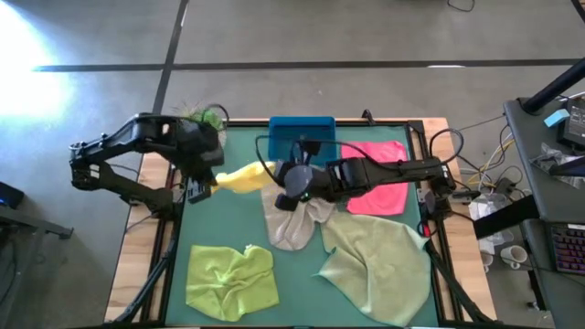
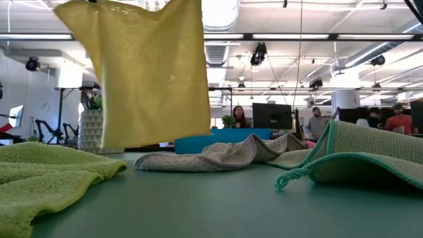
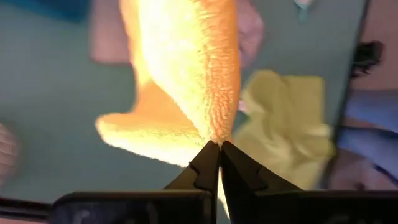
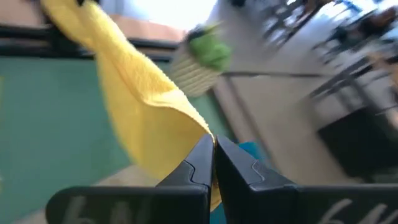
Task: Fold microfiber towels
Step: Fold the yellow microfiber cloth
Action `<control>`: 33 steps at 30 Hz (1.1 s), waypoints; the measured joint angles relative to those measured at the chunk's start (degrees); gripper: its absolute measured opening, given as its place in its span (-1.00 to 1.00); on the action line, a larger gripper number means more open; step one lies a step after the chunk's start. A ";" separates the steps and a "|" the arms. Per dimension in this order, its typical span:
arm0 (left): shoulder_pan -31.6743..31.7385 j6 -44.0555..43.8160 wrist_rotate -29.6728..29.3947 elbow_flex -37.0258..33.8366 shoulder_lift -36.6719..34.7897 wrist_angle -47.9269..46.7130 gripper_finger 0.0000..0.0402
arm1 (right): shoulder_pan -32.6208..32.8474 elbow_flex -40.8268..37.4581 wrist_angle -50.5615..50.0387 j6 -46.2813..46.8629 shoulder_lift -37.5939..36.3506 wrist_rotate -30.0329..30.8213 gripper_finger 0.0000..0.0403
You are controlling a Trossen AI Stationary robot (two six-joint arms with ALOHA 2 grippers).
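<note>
Both arms have the yellow towel (image 1: 239,177) up off the table, stretched between them. The left gripper (image 3: 219,144) has its fingers pressed tight on one corner, the cloth fanning away from the tips; the right gripper (image 4: 213,142) pinches the opposite corner the same way, with the cloth trailing off past its fingertips toward the other arm. From table height the yellow towel hangs as a flat sheet, its lower edge clear of the green mat (image 1: 238,228). I'd guess it is held taut like this so it opens out square before being laid down and folded.

Below and beyond the right fingers, the grey towel (image 1: 294,224) lies crumpled, with the sage towel (image 1: 379,265) spread next to it and the pink towel (image 1: 384,183) lying flat beside the blue tray (image 1: 302,128). The lime towel (image 1: 231,279) sits rumpled, well apart from either gripper. None of these looks folded yet.
</note>
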 joint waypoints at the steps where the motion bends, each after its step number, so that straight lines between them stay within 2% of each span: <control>1: -0.89 -1.82 1.02 -1.50 -0.15 0.00 -1.00 | 0.66 -0.22 -0.97 2.06 0.09 -1.17 -0.96; 9: -11.03 -12.74 8.26 -16.43 -0.28 1.05 -1.00 | 5.78 -10.10 -1.06 16.57 0.42 -7.86 -0.96; 16: -16.51 -20.54 9.12 -24.65 1.99 12.82 -1.00 | 7.82 -20.08 6.50 22.55 0.39 -13.09 -0.96; 21: -18.09 -23.68 9.80 -25.43 4.71 14.94 -1.00 | 8.13 -24.02 10.72 22.03 0.39 -17.72 -0.96; 26: -18.90 -24.03 10.74 -25.35 6.09 14.87 -1.00 | 8.08 -26.92 16.78 17.77 0.39 -22.03 -0.96; 33: -18.92 -24.19 10.84 -23.12 4.38 14.46 -1.00 | 6.08 -31.57 24.39 16.19 0.37 -25.62 -0.92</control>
